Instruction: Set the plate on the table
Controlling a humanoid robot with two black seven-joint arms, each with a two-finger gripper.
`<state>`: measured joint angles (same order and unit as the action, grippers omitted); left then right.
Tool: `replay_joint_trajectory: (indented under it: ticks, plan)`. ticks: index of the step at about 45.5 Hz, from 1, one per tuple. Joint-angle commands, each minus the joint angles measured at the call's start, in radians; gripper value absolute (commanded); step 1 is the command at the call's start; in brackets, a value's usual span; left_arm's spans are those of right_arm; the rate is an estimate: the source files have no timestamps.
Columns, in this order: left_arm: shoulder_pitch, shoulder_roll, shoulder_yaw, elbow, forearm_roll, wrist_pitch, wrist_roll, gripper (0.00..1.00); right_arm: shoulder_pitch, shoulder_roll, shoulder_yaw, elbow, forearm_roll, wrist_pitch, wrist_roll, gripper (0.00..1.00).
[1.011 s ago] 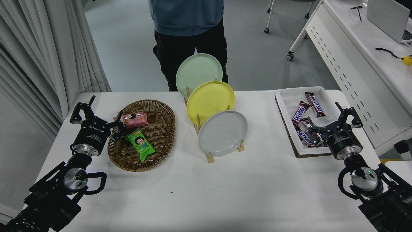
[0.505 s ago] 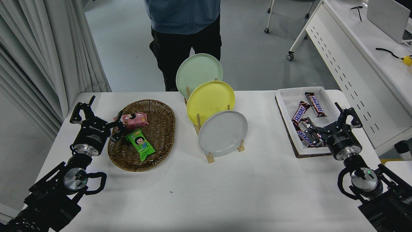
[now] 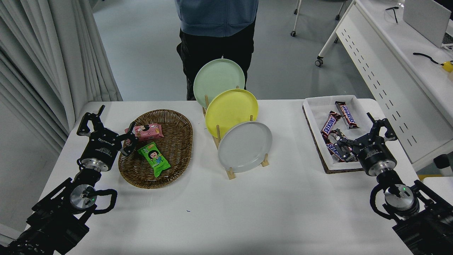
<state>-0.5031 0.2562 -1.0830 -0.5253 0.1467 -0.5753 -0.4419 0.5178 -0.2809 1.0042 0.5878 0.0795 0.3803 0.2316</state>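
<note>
The light grey plate [image 3: 245, 146] stands tilted in the front slot of a wooden rack [image 3: 230, 172] at the middle of the white table [image 3: 247, 212]. A yellow plate [image 3: 231, 110] and a pale green plate [image 3: 218, 81] stand behind it in the same rack. My right gripper [image 3: 361, 131] is open and empty, far right of the plate, over the edge of the white tray. My left gripper [image 3: 106, 124] is open and empty, parked at the left beside the wicker basket.
A wicker basket [image 3: 177, 141] with a pink and a green snack packet lies left of the rack. A white tray [image 3: 318, 106] of chocolate bars sits at the right. A person [image 3: 216, 32] stands at the far side. A white desk [image 3: 389, 63] stands at the right.
My right gripper has not moved. The person at the far side has stepped to the right. The plates have not moved.
</note>
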Motion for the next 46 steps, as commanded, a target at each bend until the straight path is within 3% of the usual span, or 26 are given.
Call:
replay_joint_trajectory:
  ticks: [1,9,16,26,38,46]
  plan:
    - [0.0,0.0,0.0,-0.001,0.001,0.0,0.0,1.0,0.007,-0.011,-0.003,-0.008,-0.013,0.003,0.0,1.0]
    - [0.0,0.0,0.0,-0.001,0.001,0.0,0.0,1.0,0.05,-0.067,-0.108,-0.008,-0.018,-0.001,0.0,1.0]
    - [0.0,0.0,0.0,-0.001,0.001,0.0,0.0,1.0,0.131,-0.146,-0.381,0.006,0.0,-0.001,0.0,1.0]
    - [0.0,0.0,0.0,0.001,0.001,0.0,0.0,1.0,0.212,-0.237,-0.512,0.014,-0.004,0.0,-0.003,1.0]
    - [0.0,0.0,0.0,-0.001,0.001,0.0,0.0,1.0,0.389,-0.347,-0.935,0.089,-0.007,0.006,-0.006,1.0]
    - [0.0,0.0,0.0,-0.001,0.001,0.0,0.0,1.0,0.455,-0.389,-0.995,0.121,-0.007,0.086,-0.006,1.0]
